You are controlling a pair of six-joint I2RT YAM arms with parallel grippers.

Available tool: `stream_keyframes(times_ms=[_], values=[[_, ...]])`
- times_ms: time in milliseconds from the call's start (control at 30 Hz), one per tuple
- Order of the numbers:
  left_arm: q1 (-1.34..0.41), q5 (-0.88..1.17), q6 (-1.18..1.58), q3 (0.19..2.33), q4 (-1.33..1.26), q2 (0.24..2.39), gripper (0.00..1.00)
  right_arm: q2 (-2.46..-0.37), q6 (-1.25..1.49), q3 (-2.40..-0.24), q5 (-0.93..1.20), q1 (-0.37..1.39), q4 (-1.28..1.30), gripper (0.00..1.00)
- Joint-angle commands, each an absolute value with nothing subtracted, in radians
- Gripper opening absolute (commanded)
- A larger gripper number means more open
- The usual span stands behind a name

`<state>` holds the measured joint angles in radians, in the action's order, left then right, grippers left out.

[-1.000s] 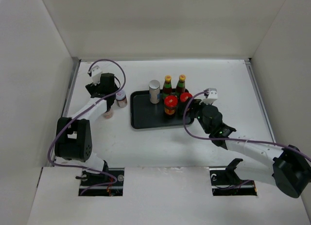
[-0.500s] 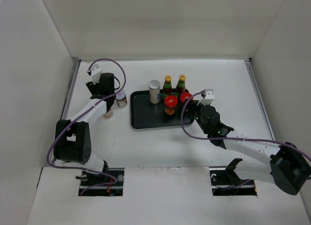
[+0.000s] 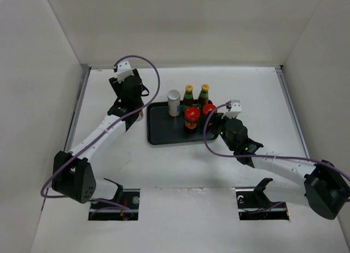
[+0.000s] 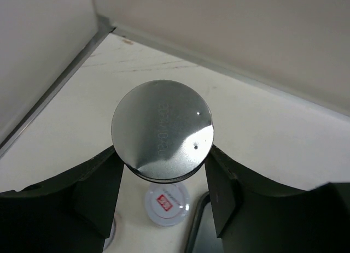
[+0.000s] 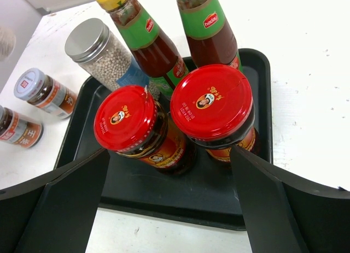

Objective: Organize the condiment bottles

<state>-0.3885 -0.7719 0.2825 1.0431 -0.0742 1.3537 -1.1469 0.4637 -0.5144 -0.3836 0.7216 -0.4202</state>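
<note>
A silver-lidded jar [image 4: 162, 130] is pinched in the left pincer [image 4: 164, 154], clear of the tabletop [image 3: 246, 100] and left of the tray [image 3: 161, 135]. Five containers stand in the tray: dark bottles [image 5: 147, 42], red-lidded jars [image 5: 212, 103] and a tall steel-capped jar [image 5: 101, 53]. Two small jars [image 5: 44, 92] remain outside. The right pincer [image 5: 169, 154] hangs spread.

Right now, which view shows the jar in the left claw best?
Left wrist: the silver-lidded jar fills the frame, lid up, between the left claw's fingers. Top external: arm hides it. Right wrist: not discernible.
</note>
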Motion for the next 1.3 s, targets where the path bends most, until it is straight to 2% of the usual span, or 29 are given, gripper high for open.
stream_keyframes(times_ms=[0,233,1000,1167,1267], values=[[-0.485,-0.776,0.252,1.126,-0.184,1.338,0.47,-1.118,0.453,-0.551,-0.377,0.731,-0.465,0.99],[-0.639,-0.776,0.297,1.1,-0.209,1.413,0.47,-1.101,0.454,-0.541,-0.38,0.729,-0.468,0.99],[-0.628,-0.681,0.433,0.907,-0.379,1.566,0.49,-1.117,0.451,-0.54,-0.388,0.723,-0.471,0.99],[-0.625,-0.681,0.437,0.855,-0.431,1.568,0.59,-1.121,0.436,-0.548,-0.396,0.723,-0.468,0.99],[-0.628,-0.678,0.41,0.848,-0.437,1.556,0.73,-1.124,0.445,-0.543,-0.4,0.723,-0.471,0.99]])
